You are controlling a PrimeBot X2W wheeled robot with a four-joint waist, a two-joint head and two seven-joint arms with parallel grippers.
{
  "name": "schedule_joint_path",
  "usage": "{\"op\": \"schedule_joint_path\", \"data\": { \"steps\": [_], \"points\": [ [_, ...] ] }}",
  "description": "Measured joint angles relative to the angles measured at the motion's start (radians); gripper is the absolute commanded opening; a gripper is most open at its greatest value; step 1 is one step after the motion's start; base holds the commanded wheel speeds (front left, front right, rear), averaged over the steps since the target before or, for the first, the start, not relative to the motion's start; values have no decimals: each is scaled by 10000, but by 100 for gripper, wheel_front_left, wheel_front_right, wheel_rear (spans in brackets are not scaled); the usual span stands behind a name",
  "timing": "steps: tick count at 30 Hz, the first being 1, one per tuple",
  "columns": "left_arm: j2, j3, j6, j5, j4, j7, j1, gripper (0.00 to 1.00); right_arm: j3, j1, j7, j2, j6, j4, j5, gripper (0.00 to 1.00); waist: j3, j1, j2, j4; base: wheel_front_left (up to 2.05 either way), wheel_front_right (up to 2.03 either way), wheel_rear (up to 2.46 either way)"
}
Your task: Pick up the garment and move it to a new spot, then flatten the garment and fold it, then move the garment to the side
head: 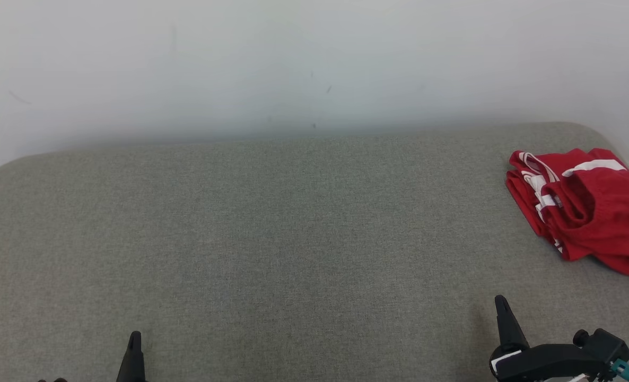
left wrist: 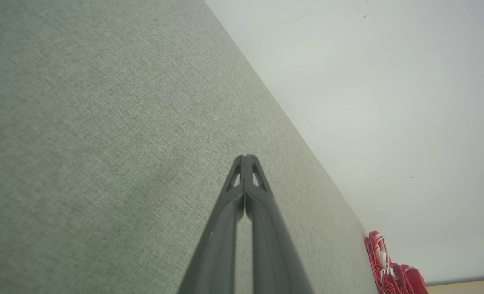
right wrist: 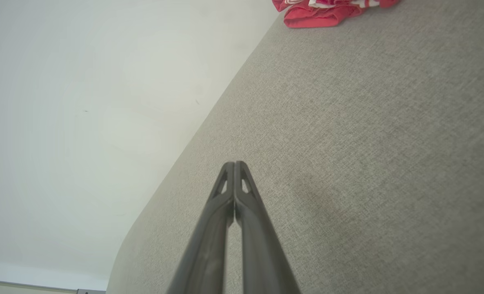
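While the red garment (head: 585,212) lies in a heap, the right gripper (head: 501,305) sits near it and the left gripper (head: 134,339) far from it. Both have their fingers together and hold nothing. The garment may need picking up, or it may be folded and put aside.

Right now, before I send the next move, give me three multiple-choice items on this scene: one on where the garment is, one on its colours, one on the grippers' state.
1. Where does the garment lie on the grey padded surface?
A. its middle
B. its right end
C. its left edge

2. What colours is it?
A. red with white bands
B. blue with yellow bands
C. plain black

3. How do the left gripper and right gripper stand?
A. both open
B. both shut, empty
C. right shut on the garment

1 B: the head view shows it bunched at the right end.
2 A: red cloth, white bands.
3 B: in each wrist view the fingertips meet over bare surface.
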Motion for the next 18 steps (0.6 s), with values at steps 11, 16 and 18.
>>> {"op": "schedule_joint_path", "data": {
  "steps": [11, 16, 18],
  "points": [
    [2, 84, -8, -1212, -105, 324, -158, 0, -113, -26, 311, 0, 0, -240, 1350, 0, 2, 0, 0, 16, 0, 0, 0],
    [2, 119, -13, -1730, -157, 456, -206, 0, -163, -54, 439, -2, 0, -332, 1906, 0, 3, 0, 0, 23, 0, 0, 0],
    [2, 130, -13, -1906, -182, 499, -230, 0, -180, -64, 474, -2, 0, -368, 2125, 0, 3, 0, 0, 26, 0, 0, 0]
  ]
}}
